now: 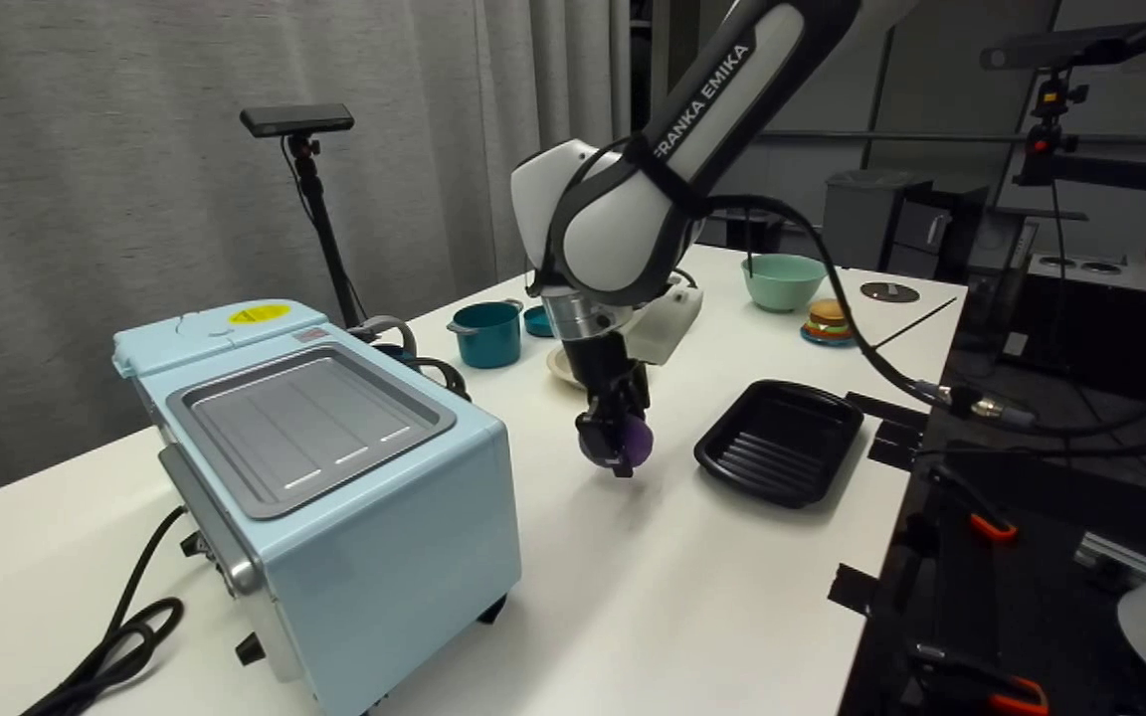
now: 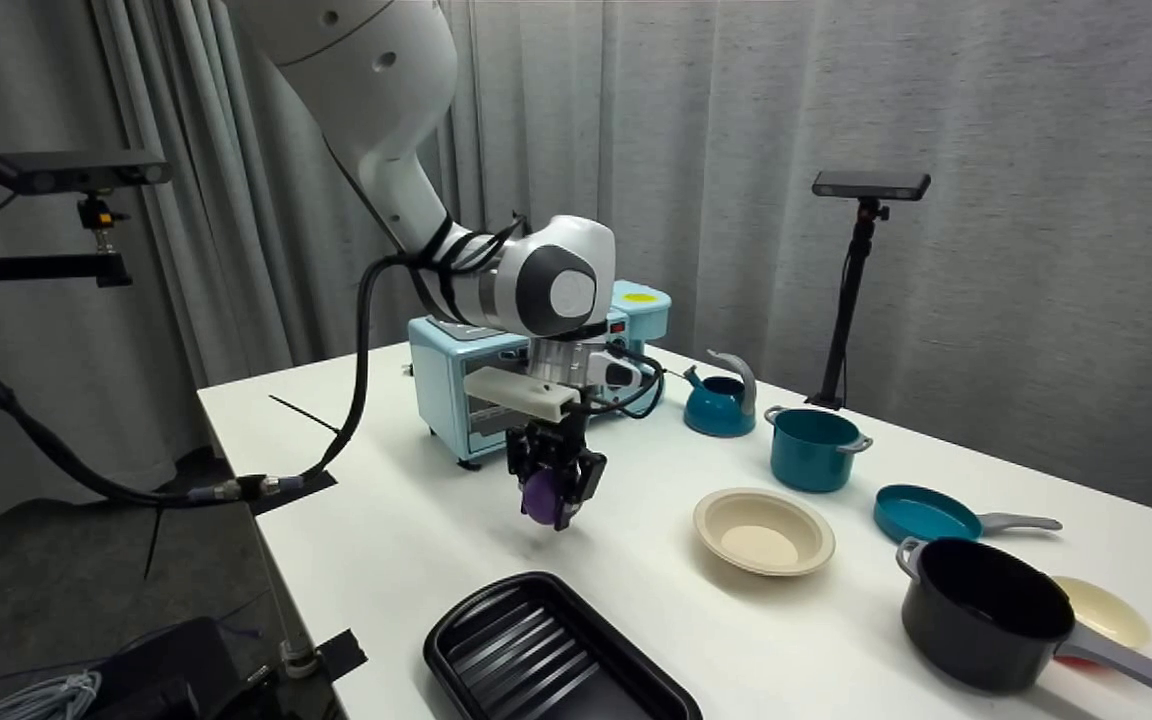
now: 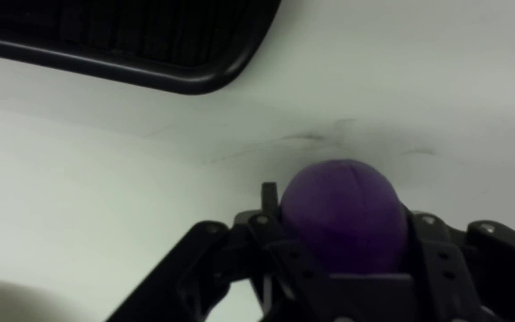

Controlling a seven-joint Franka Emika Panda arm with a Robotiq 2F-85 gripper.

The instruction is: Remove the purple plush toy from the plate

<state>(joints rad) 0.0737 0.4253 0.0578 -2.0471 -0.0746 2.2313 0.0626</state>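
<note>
The purple plush toy [image 3: 344, 210] is a rounded dark-purple ball between my fingers. My gripper [image 2: 553, 490] is shut on it, one finger on each side. Both exterior views show the toy [image 1: 637, 441] held just above the white table. The plate [image 2: 762, 546] is a pale round dish with a wide rim and nothing in it. It lies to one side of the gripper, apart from the toy. In an exterior view the plate [image 1: 561, 366] is partly hidden behind my arm. A blurred tan shape fills the wrist view's lower left corner; I cannot tell what it is.
A black ridged tray [image 2: 546, 660] lies near the gripper. A light-blue toaster oven [image 1: 394, 557] stands on the opposite side. A teal pot [image 2: 812, 455], teal kettle [image 2: 719, 408], teal pan [image 2: 924, 514], black pot [image 2: 981, 620] and green bowl [image 1: 784, 282] also stand on the table.
</note>
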